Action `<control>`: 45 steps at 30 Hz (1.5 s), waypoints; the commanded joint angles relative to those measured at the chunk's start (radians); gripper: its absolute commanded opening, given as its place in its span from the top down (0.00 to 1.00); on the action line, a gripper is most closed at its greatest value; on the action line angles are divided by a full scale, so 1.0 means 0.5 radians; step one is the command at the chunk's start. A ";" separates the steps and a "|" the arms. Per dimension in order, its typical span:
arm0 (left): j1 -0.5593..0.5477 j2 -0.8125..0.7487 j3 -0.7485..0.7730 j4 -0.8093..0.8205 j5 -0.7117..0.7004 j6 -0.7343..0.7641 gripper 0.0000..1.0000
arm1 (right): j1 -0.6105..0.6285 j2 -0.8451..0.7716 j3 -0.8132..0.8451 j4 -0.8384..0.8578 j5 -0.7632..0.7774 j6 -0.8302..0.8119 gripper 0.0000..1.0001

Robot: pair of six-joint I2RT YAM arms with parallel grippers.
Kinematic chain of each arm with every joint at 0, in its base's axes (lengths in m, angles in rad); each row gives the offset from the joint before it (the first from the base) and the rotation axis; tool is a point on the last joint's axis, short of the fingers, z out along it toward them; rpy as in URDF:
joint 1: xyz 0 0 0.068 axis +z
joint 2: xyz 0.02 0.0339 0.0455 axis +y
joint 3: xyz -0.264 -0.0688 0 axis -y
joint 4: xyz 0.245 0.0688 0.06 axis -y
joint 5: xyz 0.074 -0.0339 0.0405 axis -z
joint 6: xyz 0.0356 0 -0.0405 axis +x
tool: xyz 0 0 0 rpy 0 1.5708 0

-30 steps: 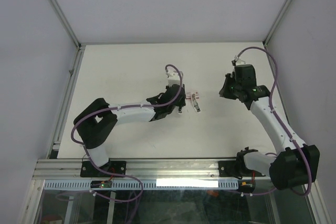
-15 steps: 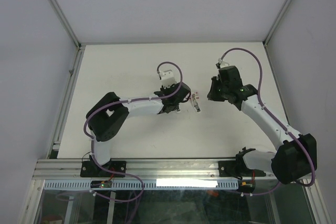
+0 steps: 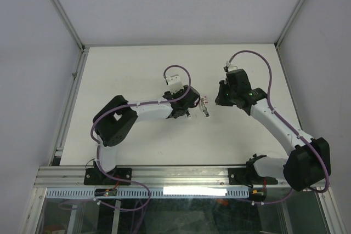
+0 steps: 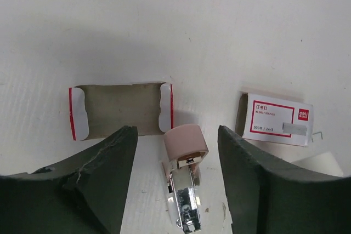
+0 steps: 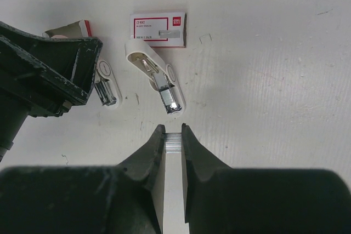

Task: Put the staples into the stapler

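Observation:
The stapler lies opened on the white table. Its pink-capped part with a bare metal channel [image 4: 185, 187] rests between the fingers of my left gripper [image 4: 176, 138], which is open and apart from it on both sides. A white part with a metal magazine [image 5: 160, 79] lies beside it, just ahead of my right gripper [image 5: 173, 135]. That gripper is shut on the staples [image 5: 173, 142], a short silvery strip pinched at the fingertips. From above, the stapler [image 3: 204, 107] sits between the left gripper [image 3: 192, 108] and the right gripper [image 3: 217, 101].
An empty greyish cardboard piece with red-and-white ends [image 4: 120, 110] lies just beyond the stapler. The red-and-white staple box [image 4: 277, 120] lies to its right [image 5: 159, 28]. A left finger [image 5: 74, 67] stands close to the stapler parts. Frame walls bound the table [image 3: 137, 69].
My left gripper has opened and let go of the stapler. The right gripper has moved left toward the stapler, still holding the staples.

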 commanded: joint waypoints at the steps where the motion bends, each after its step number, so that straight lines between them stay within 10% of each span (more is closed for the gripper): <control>1: -0.026 -0.111 0.038 0.009 0.008 0.009 0.31 | 0.035 -0.003 0.096 0.092 0.046 0.028 0.86; 6: -0.019 -0.361 -0.022 0.012 0.032 0.156 0.02 | 0.114 0.022 0.139 0.097 0.053 0.040 0.86; 23: 0.976 -1.317 -0.056 -0.335 1.702 1.174 0.01 | 0.654 0.425 0.311 0.406 0.072 -0.298 0.85; 34: 1.518 -1.458 -0.292 -0.121 1.828 1.173 0.01 | 0.786 0.708 0.261 0.612 0.198 -0.381 0.85; 45: 1.553 -1.524 -0.393 -0.106 1.603 1.244 0.01 | 0.786 0.854 0.250 0.665 0.344 -0.387 0.86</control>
